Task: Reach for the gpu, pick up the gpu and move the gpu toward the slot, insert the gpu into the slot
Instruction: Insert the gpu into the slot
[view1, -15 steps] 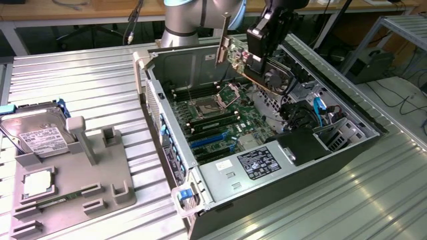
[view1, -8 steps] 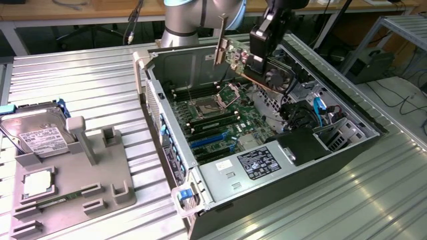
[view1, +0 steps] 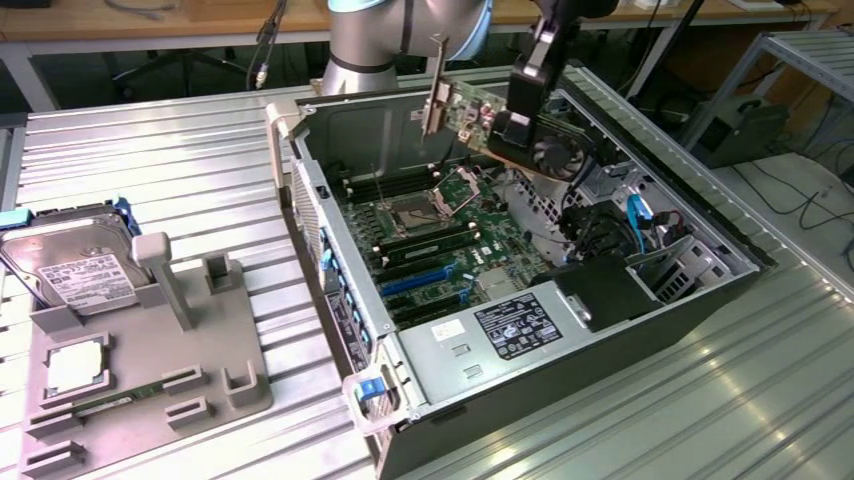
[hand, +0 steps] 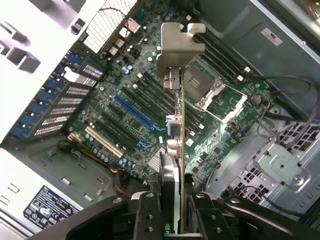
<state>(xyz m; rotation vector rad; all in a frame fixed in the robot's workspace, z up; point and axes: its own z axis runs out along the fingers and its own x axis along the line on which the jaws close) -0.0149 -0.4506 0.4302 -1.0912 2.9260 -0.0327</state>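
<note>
Exterior view: gpu (view1: 501, 125) is held clear above the open case (view1: 318, 240), which lies on its side on the bench (view1: 174, 160). The card is seen up over the case's far end, above the CPU socket (view1: 414, 215) area, touching nothing on the motherboard (view1: 501, 255). Hand (view1: 534, 85) is closed on the gpu from above, gripped toward the end away from the silver bracket (view1: 434, 100). The slot (view1: 416, 283), a blue strip, sits on the board's near part, close to the labelled power supply (view1: 527, 325), so from the held card it lies lower and toward the case's near end. Wrist view: gpu (hand: 179, 150) is seen edge-on, pinched between the two fingers (hand: 147, 215), with the bracket end pointed away toward the board. The slot (hand: 135, 112) is off to one side of the card's edge, not under it, and its long axis crosses the card's line at an angle rather than running parallel. Judged: pick-up done, card lifted, not lined up over the slot, insertion not begun.
</note>
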